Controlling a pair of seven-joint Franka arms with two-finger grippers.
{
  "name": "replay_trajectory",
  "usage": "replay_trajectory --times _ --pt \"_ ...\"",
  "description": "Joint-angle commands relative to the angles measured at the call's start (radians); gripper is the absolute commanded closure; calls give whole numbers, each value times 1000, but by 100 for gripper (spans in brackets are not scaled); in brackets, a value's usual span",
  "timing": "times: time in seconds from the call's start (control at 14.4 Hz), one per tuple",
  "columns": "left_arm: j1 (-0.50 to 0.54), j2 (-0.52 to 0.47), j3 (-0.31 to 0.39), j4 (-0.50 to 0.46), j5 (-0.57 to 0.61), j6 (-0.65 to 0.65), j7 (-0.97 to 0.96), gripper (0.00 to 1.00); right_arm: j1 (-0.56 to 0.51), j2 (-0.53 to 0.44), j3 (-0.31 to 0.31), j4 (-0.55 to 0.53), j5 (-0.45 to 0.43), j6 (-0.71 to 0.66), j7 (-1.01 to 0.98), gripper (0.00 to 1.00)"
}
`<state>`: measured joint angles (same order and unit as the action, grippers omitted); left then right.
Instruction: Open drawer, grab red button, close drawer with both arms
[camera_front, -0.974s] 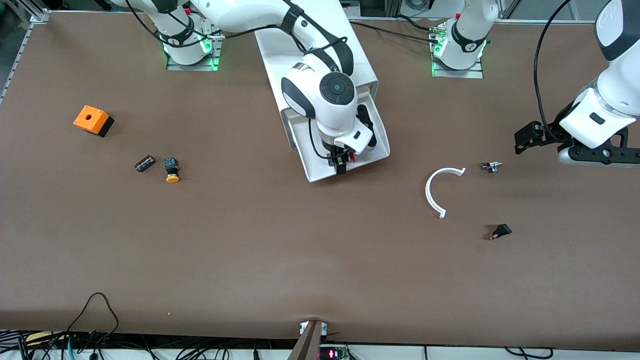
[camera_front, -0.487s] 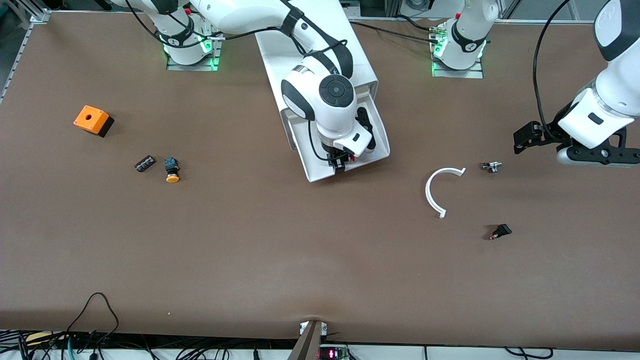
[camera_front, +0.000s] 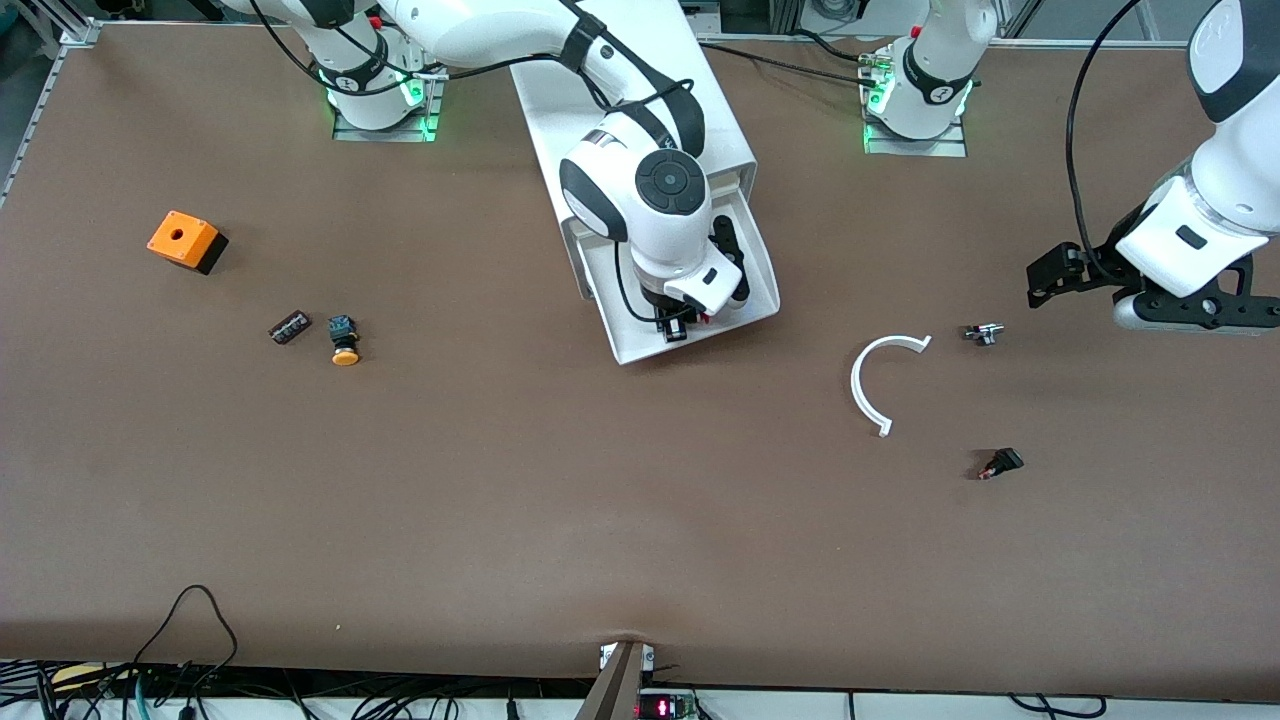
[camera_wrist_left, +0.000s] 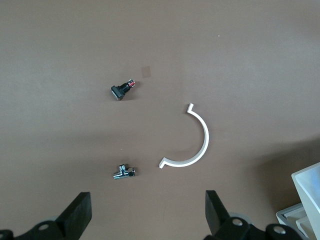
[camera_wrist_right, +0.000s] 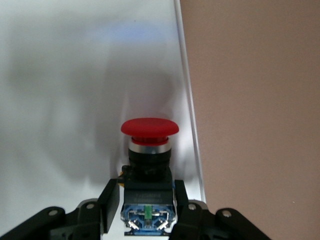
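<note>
Toward the right arm's end of the table from the cabinet lie an orange box, a small dark block and a yellow-capped button. Toward the left arm's end lie a white curved strip, a small metal part and a small black switch, the switch nearest the front camera. None of these lies in the drawer, which stands pulled out of the cabinet toward the front camera. The button lies in that drawer close to its front wall, with a red mushroom cap, a silver collar and a black-blue body. The right gripper is down in the drawer, its fingers closing on the sides of the button's body. The left gripper hangs with jaws spread wide and empty over the table near the metal part, waiting.
</note>
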<state>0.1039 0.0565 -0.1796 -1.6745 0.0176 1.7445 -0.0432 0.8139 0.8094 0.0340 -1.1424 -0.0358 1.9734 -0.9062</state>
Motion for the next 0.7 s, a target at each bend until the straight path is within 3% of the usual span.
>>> replay_trajectory --times 0.0,0.63 --pt "5 -10 -5 1 -16 -3 6 0 -1 -6 -3 7 14 -16 4 54" --pt "5 -9 -5 1 -16 -5 6 0 1 -39 -2 15 16 -59 4 63"
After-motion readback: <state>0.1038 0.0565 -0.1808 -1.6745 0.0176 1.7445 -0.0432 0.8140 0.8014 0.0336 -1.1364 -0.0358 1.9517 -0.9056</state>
